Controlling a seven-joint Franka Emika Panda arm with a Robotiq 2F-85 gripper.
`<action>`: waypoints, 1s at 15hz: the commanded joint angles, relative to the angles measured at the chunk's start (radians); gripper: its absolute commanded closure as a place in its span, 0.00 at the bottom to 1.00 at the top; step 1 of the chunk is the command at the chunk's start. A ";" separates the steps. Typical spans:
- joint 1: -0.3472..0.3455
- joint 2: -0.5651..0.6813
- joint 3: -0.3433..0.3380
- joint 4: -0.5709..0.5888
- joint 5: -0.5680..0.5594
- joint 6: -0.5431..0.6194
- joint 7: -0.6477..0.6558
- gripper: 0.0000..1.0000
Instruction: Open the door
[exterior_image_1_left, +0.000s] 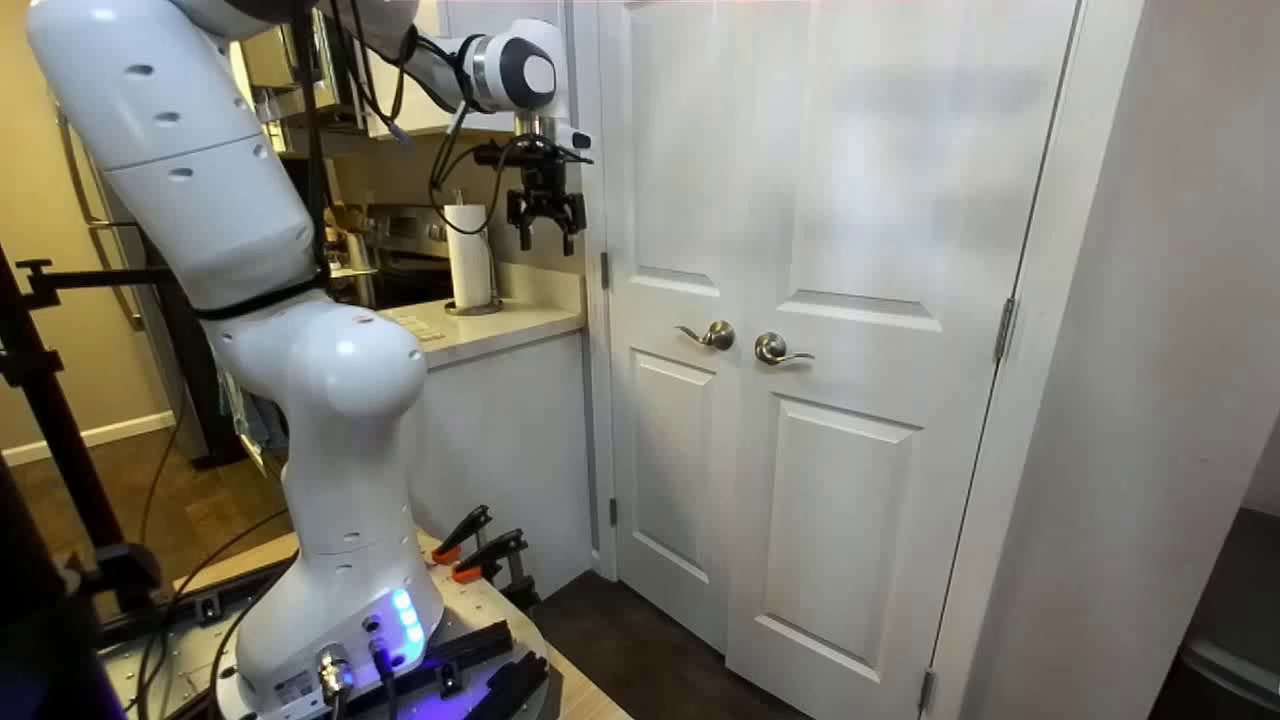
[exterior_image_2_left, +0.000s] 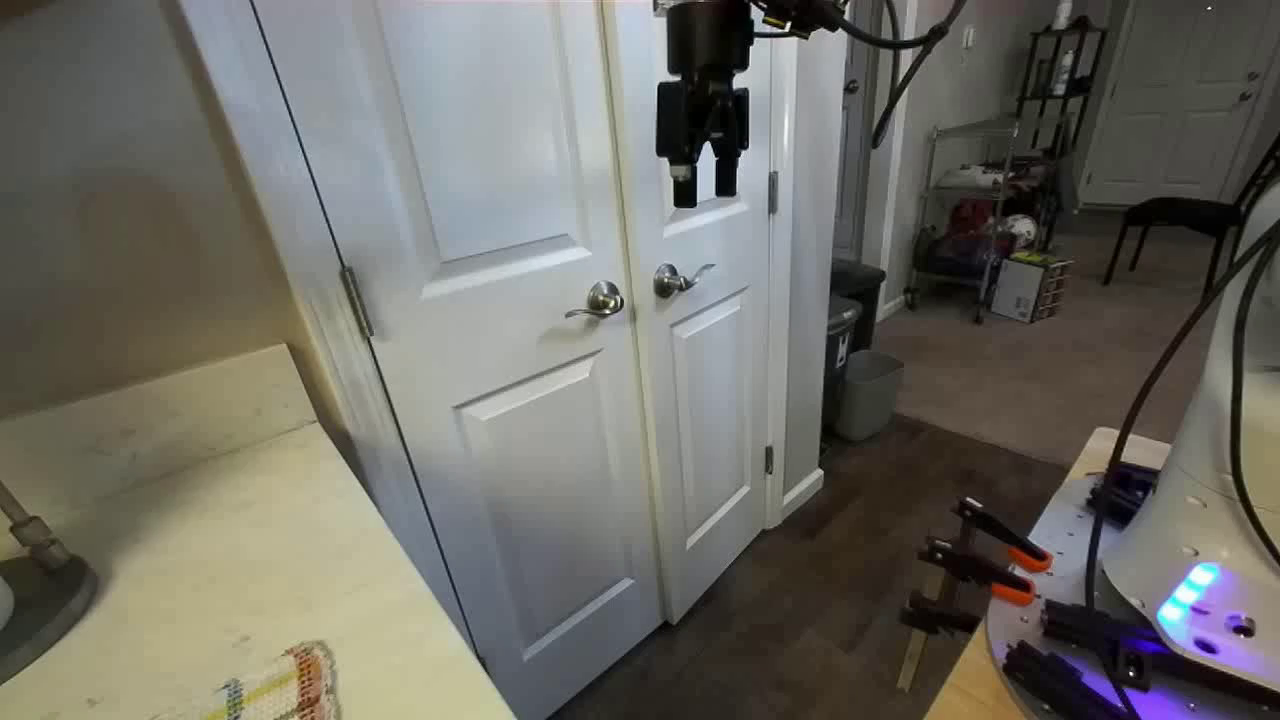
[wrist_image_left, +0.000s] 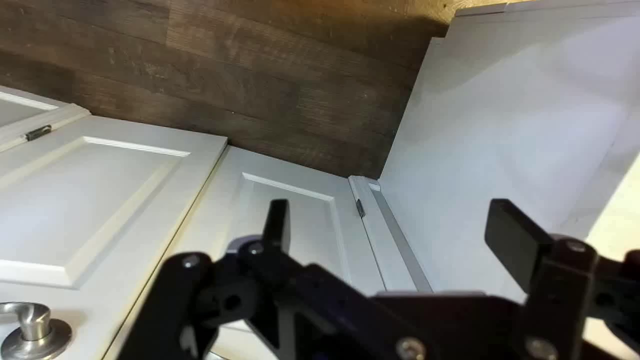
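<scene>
The door (exterior_image_1_left: 672, 150) is a tall white panelled leaf beside the kitchen counter and looks shut. It also shows in an exterior view (exterior_image_2_left: 520, 400) and in the wrist view (wrist_image_left: 317, 227). Its silver lever handle (exterior_image_1_left: 712, 336), on a round base, sits near its right edge; it also shows in an exterior view (exterior_image_2_left: 600, 300). In the wrist view the gripper mostly hides this handle. My gripper (exterior_image_1_left: 547, 232) is open and empty, fingers pointing down, above handle height and apart from the door. It also shows in an exterior view (exterior_image_2_left: 706, 185) and in the wrist view (wrist_image_left: 390, 225).
The matching white leaf (exterior_image_1_left: 870, 220) has its own lever handle (exterior_image_1_left: 780, 350); its edge seems slightly forward. A counter (exterior_image_1_left: 510, 325) with a paper towel roll (exterior_image_1_left: 468, 258) adjoins the door. Clamps (exterior_image_2_left: 975, 570) stick out from the robot's base. Bins (exterior_image_2_left: 868, 390) stand beyond the doorframe.
</scene>
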 joint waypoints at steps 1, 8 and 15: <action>-0.001 0.001 0.001 0.002 0.000 -0.002 0.000 0.00; -0.004 0.006 0.002 0.003 -0.003 0.005 0.007 0.00; -0.027 0.166 0.002 0.067 -0.065 0.146 0.036 0.00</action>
